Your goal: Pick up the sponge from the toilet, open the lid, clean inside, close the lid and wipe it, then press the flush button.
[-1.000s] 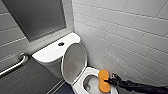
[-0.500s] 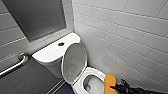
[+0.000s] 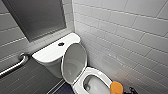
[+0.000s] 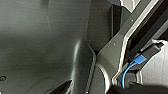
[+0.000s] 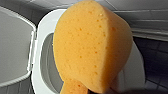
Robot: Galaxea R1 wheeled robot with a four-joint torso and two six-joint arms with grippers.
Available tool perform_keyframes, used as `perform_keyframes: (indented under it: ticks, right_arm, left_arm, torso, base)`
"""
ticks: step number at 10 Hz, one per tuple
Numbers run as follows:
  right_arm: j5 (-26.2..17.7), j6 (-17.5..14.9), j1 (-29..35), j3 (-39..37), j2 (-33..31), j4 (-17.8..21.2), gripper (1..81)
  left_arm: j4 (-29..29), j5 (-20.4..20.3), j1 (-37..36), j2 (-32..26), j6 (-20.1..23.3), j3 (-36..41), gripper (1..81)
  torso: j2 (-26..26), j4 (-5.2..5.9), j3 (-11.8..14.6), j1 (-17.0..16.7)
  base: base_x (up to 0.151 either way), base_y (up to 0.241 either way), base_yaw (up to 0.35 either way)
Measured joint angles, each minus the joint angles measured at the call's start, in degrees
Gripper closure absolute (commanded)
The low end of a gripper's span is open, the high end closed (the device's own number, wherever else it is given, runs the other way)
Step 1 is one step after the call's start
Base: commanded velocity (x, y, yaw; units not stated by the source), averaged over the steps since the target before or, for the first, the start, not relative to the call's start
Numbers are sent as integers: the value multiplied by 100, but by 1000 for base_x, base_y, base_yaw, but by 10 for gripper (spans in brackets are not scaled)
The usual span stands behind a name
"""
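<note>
You're on the clean-inside step, I'd judge: the white glossy oval lid (image 3: 74, 61) stands raised, and your right gripper (image 3: 128, 90) is clamped on the soft orange sponge (image 3: 116, 88), lower right of the head view, at the rim of the white ceramic toilet (image 3: 100, 75). Next calls for moving the sponge away from the bowl
</note>
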Motion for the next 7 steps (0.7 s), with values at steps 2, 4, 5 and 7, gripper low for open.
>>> perform_keyframes:
  ticks: [2,4,5,7]
  right_arm:
    - [128,-5,-297,317,-262,0,811]
    - [152,-20,-662,833,-900,-9,811]
    - [224,-22,-739,1174,-1287,-22,811]
    - [334,-27,-857,1742,-1718,-63,811]
  left_arm:
    - [27,11,-44,28,0,0,10]
    - [39,6,-93,30,0,0,10]
    - [69,11,-88,30,0,0,10]
    - [88,9,-93,35,0,0,10]
  torso:
    - [0,0,2,0]
    - [0,0,2,0]
    - [0,0,2,0]
    - [-2,0,2,0]
  base:
    - [0,0,0]
    - [0,0,0]
    - [0,0,0]
    - [0,0,0]
